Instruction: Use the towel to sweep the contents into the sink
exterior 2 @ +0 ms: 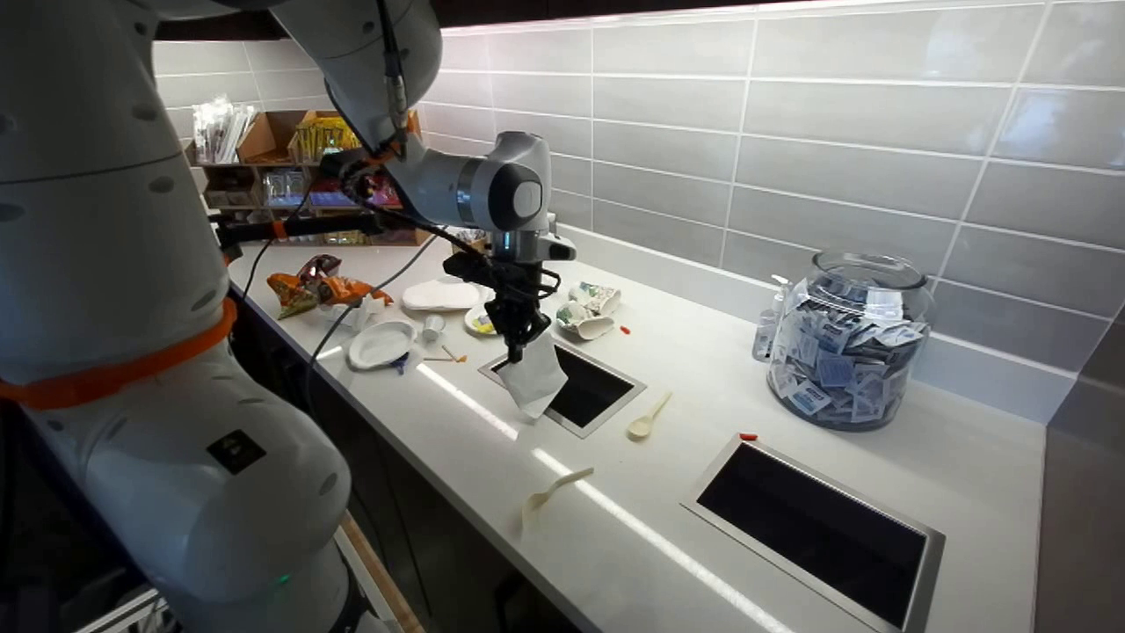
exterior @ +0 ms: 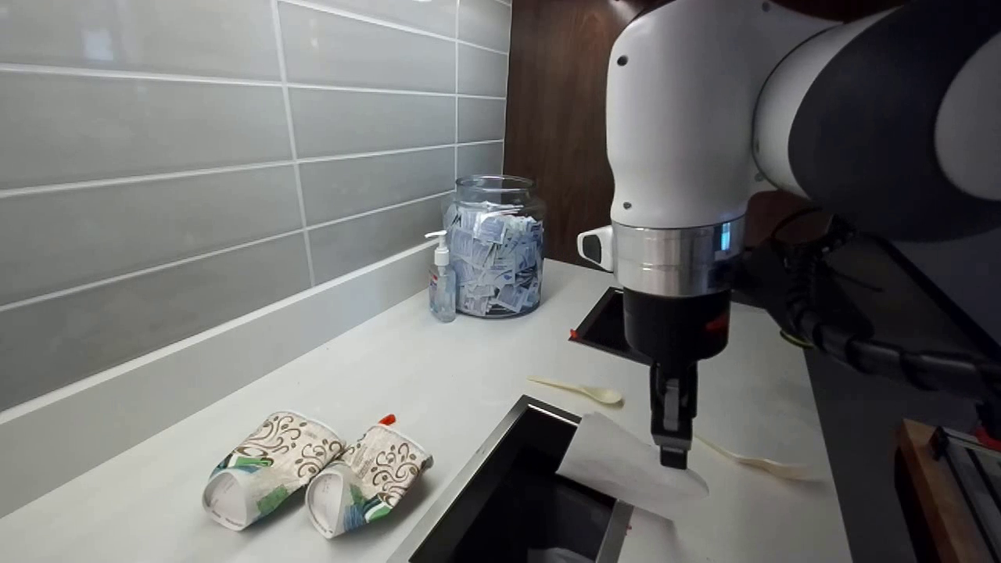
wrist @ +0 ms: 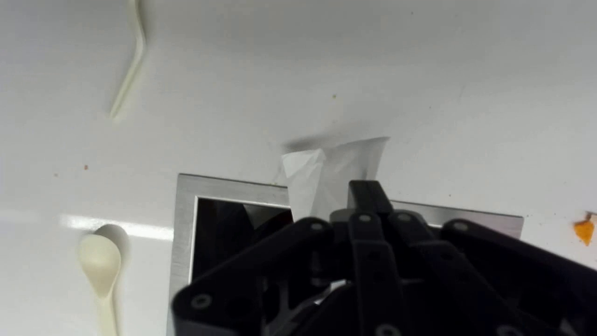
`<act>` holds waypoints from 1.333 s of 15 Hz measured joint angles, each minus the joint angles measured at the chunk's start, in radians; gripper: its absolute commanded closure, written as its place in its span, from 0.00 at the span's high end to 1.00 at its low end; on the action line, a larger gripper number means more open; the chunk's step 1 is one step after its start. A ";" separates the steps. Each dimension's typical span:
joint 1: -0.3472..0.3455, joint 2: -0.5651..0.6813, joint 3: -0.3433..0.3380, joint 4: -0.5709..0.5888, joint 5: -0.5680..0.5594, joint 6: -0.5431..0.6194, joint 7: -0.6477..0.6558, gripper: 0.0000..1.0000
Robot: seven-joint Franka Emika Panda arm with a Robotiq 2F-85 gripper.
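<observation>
Wrist view: your gripper pinches the towel, which hangs beneath it over the edge of the sink, likely so the loose end can brush nearby crumbs in. Pale counter spreads around the gripper; in an exterior view, a grey tiled wall stands beyond it, a glass jar well apart.

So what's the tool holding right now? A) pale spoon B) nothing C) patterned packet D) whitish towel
D: in both exterior views the whitish towel hangs from the tool, while the patterned packets lie on the counter.
</observation>
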 measured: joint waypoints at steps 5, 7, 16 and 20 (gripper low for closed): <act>-0.001 -0.061 0.000 -0.002 0.028 -0.180 -0.043 0.00; -0.001 -0.070 0.000 -0.003 0.032 -0.234 -0.052 0.00; -0.031 -0.040 -0.001 -0.046 0.014 -0.316 -0.024 0.00; -0.046 -0.016 -0.002 -0.058 0.001 -0.281 0.004 0.00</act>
